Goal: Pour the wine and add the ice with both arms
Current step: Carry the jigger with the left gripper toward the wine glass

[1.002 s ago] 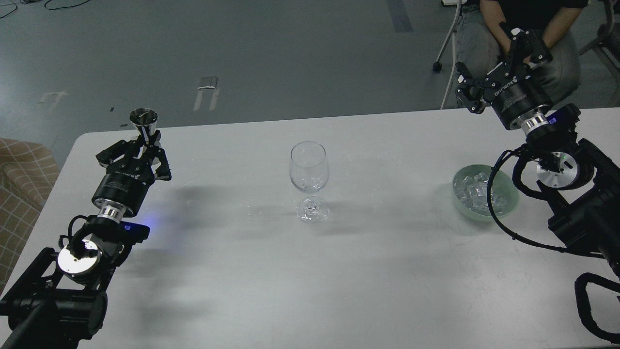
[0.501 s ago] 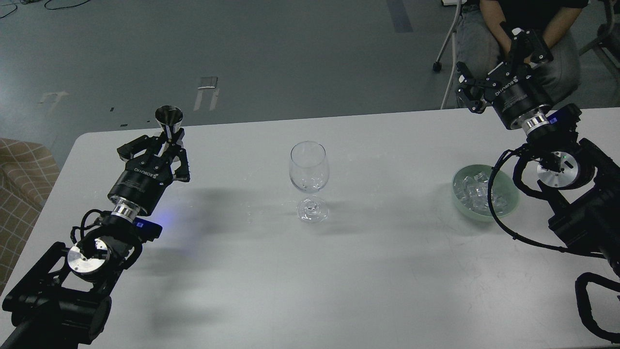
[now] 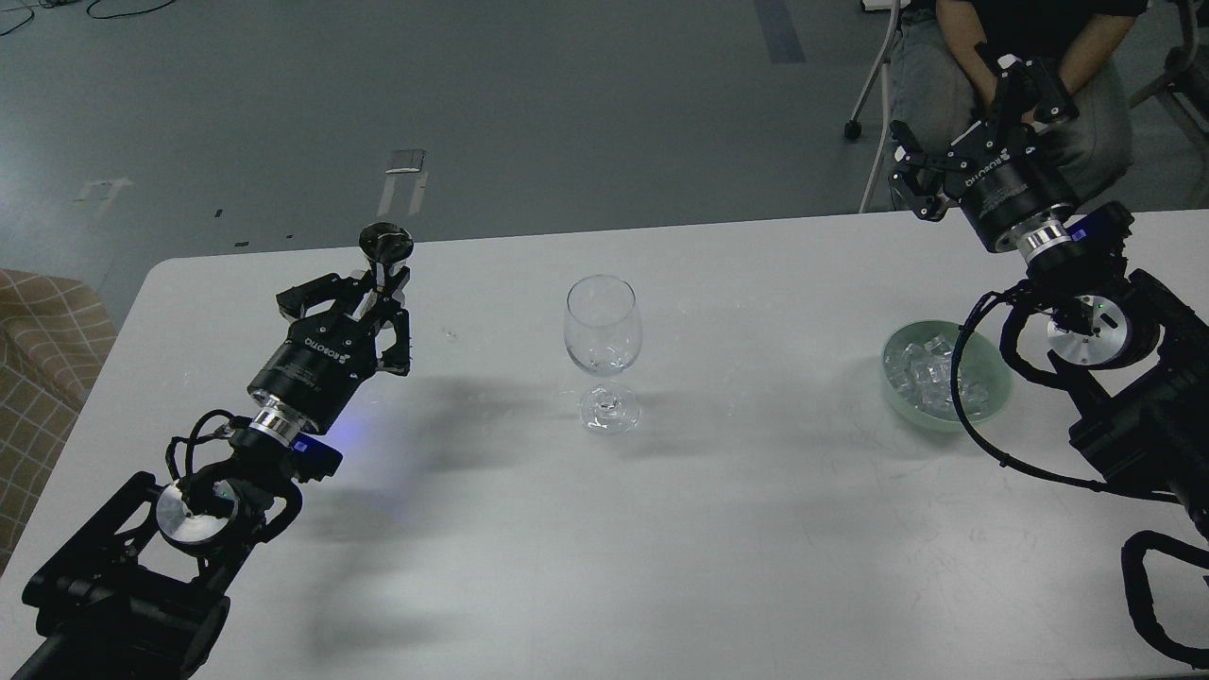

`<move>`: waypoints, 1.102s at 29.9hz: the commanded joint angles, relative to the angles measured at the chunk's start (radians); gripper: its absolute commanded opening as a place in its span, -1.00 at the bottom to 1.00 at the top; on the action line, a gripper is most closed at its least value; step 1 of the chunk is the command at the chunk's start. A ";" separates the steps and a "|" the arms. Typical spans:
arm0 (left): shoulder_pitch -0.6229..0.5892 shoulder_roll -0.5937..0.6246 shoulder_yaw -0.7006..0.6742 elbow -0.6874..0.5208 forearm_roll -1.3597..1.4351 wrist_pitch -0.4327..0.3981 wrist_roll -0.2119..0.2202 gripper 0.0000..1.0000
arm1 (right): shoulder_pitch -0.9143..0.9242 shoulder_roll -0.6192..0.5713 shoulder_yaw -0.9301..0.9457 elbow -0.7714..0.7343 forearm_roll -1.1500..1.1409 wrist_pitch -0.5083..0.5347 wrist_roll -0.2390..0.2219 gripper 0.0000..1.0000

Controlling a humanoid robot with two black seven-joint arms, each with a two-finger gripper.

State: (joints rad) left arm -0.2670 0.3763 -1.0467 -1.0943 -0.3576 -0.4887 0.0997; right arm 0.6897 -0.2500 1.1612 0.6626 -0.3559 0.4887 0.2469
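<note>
A clear stemmed wine glass (image 3: 603, 351) stands upright at the middle of the white table (image 3: 604, 529). My left gripper (image 3: 376, 283) is shut on a small silver metal measuring cup (image 3: 384, 247), held upright above the table, left of the glass. Any wine inside the cup cannot be seen. A pale green bowl (image 3: 994, 376) of ice cubes (image 3: 928, 376) sits at the right. My right gripper (image 3: 973, 109) is open and empty, raised above the table's far right edge, behind the bowl.
A seated person (image 3: 1025, 57) is just behind the right gripper, beyond the table's far edge. A chequered seat (image 3: 38, 349) stands off the table's left side. My right arm's black cable (image 3: 973, 416) loops over the bowl's near rim.
My left gripper has moved to the right toward the glass, carrying the silver cup. The right arm has stayed almost still.
</note>
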 commanded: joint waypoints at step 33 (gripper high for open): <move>-0.011 0.041 0.105 -0.151 0.017 0.009 0.038 -1.00 | -0.006 -0.002 0.000 0.000 0.000 0.000 -0.001 1.00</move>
State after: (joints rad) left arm -0.2747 0.4231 -0.9420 -1.2423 -0.3404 -0.4887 0.1380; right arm 0.6844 -0.2517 1.1612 0.6622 -0.3559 0.4887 0.2453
